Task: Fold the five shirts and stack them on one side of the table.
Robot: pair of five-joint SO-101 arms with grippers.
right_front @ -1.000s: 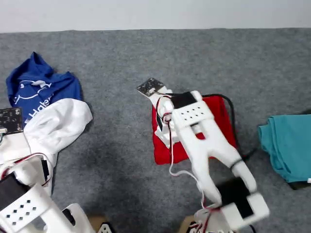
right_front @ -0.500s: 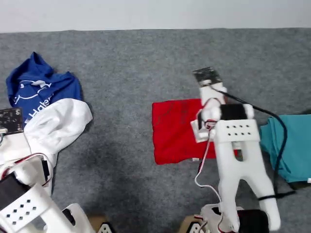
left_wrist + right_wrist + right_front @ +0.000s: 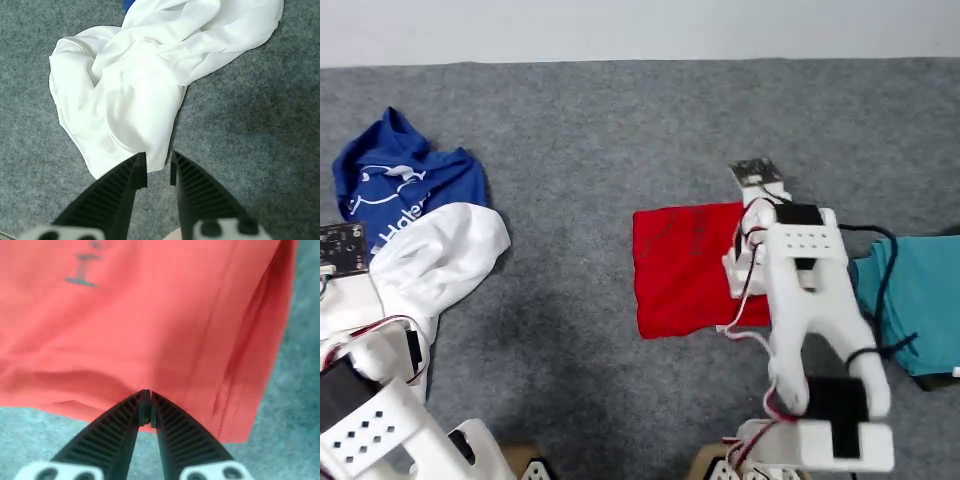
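The red shirt (image 3: 680, 270) lay flat at the centre of the grey counter (image 3: 570, 130). My right end effector (image 3: 148, 394) sat pinched together at its edge. My left end effector (image 3: 157, 156), a narrow gap between its tips, hung over the crumpled white shirt (image 3: 135, 85) at left, beside the blue shirt (image 3: 400, 185). The teal shirt (image 3: 920, 290) lay at far right.

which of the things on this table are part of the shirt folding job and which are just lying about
Part of the job:
red shirt
blue shirt
white shirt
teal shirt

Not part of it:
grey table cover
black cable running along an arm
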